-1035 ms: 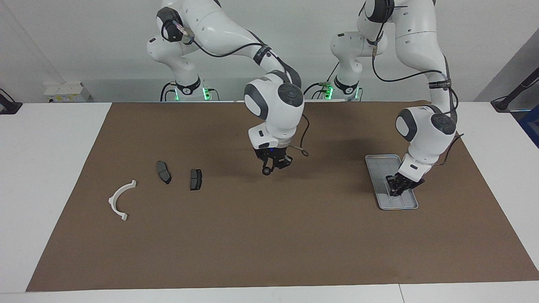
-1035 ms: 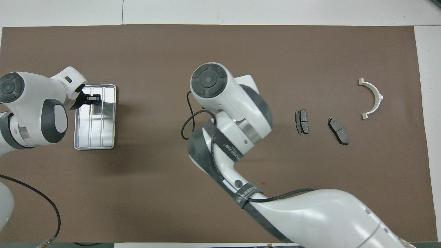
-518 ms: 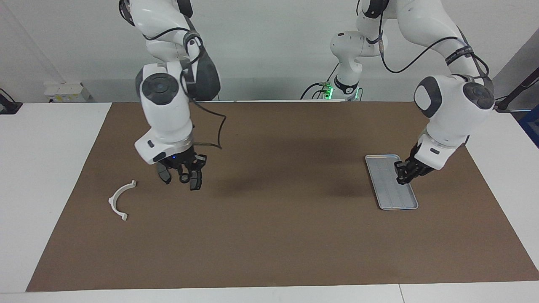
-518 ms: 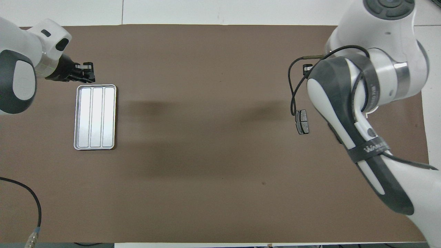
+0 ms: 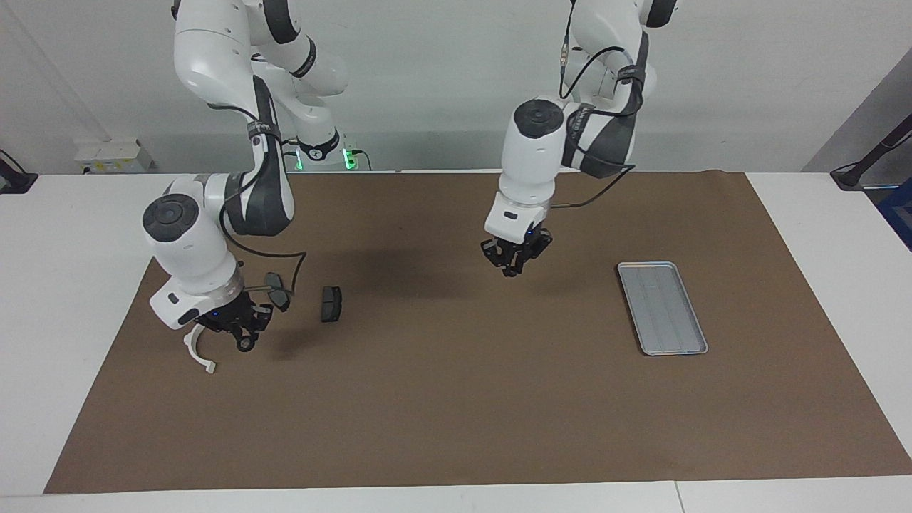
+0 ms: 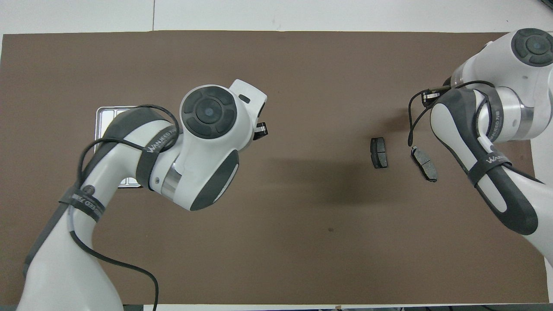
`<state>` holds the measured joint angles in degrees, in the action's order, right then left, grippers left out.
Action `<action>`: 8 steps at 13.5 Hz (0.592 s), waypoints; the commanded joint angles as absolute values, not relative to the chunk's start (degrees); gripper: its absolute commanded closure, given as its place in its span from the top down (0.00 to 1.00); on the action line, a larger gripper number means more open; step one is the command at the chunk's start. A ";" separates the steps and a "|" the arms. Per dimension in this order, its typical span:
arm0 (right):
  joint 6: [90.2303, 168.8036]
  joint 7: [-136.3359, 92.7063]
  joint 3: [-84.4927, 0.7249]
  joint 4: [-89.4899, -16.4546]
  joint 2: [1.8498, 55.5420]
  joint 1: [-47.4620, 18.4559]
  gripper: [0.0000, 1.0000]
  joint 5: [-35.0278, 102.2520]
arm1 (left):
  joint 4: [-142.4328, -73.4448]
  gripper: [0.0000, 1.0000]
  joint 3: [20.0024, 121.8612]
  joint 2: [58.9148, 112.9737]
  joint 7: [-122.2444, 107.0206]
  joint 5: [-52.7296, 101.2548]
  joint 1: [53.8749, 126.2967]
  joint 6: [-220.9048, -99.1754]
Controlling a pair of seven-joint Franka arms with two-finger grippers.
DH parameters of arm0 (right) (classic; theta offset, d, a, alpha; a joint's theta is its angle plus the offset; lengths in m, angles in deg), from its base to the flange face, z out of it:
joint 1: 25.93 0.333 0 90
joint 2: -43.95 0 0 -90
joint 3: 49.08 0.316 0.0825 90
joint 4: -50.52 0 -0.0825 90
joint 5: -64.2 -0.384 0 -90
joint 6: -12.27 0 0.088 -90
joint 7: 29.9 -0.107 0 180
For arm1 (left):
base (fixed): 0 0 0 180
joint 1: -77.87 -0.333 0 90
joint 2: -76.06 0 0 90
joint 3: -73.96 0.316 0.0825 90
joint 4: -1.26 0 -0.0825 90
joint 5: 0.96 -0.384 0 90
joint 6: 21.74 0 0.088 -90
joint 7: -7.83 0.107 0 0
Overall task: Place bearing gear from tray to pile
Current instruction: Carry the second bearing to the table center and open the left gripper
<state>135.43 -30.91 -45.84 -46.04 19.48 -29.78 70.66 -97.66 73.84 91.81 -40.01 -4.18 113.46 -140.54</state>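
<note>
The bearing gear point(image 5: 246, 345) is a small dark round part at the tips of the right gripper point(image 5: 241, 336), whose fingers look closed on it. It hangs low over the brown mat point(image 5: 456, 399) at the right arm's end of the table, just beside the white half-ring point(image 5: 202, 360). It does not touch the mat yet.

1 second ago this gripper carries the same part over the middle of the mat. Half a second ago it is above the 2 dark pads. Now it is above the mat beside the half-ring, so the carry is nearly over and only the lowering and release into the pile seem left.

The pile itself lies as before. The 2 pads point(image 5: 331, 303) point(image 5: 278, 291) rest side by side a little nearer the robots than the half-ring. From overhead both pads point(image 6: 379, 152) point(image 6: 424, 163) show plainly, while the right arm hides the half-ring.

The tray point(image 5: 662, 308) sits empty at the left arm's end of the mat, well apart from the pile and in the same place as before.

The left gripper point(image 5: 511, 261) changes most. It is at the tray 1 second ago and now passes over bare mat between the tray and the pile. It looks closed on something. It appears to carry a small part and is moving towards the pile.
</note>
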 commanded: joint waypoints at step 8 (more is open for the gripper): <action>146.83 -29.55 -45.04 -47.57 13.63 -31.20 0.00 69.83 | -112.64 0.00 75.10 94.08 -45.78 -7.99 114.52 -158.14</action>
